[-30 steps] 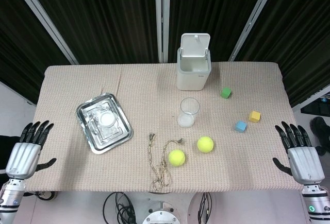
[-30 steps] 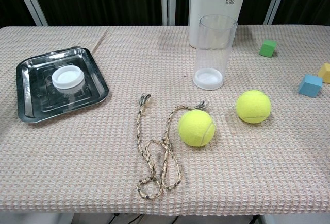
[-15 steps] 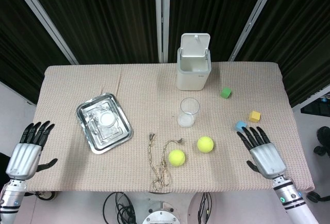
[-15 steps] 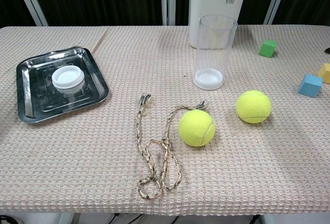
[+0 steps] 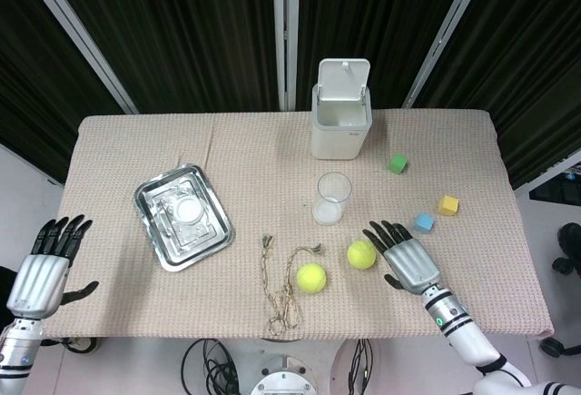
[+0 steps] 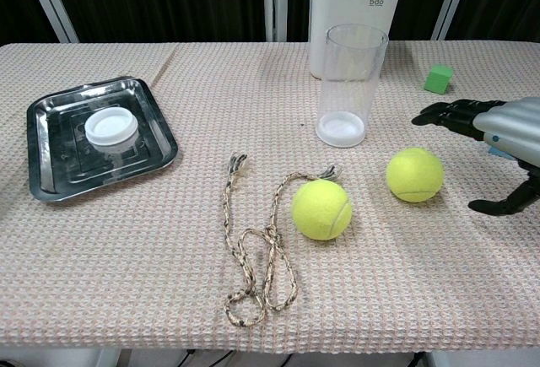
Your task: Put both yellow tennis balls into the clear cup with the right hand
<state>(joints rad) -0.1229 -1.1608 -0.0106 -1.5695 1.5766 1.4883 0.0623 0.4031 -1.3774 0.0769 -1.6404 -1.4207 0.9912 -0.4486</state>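
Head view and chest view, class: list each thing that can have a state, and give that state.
Clear cup: upright, no ball inside.
White bin: lid up.
Right hand: open, beside the right tennis ball.
Left hand: open, off the table.
Rope: loose, tangled.

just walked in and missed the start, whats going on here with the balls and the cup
The right robot hand is open, fingers spread, just right of one yellow tennis ball and holding nothing. The other tennis ball lies by a piece of rope. Both balls are on the table, and the clear cup stands upright with no ball in it. The left robot hand sits open off the table's left edge.
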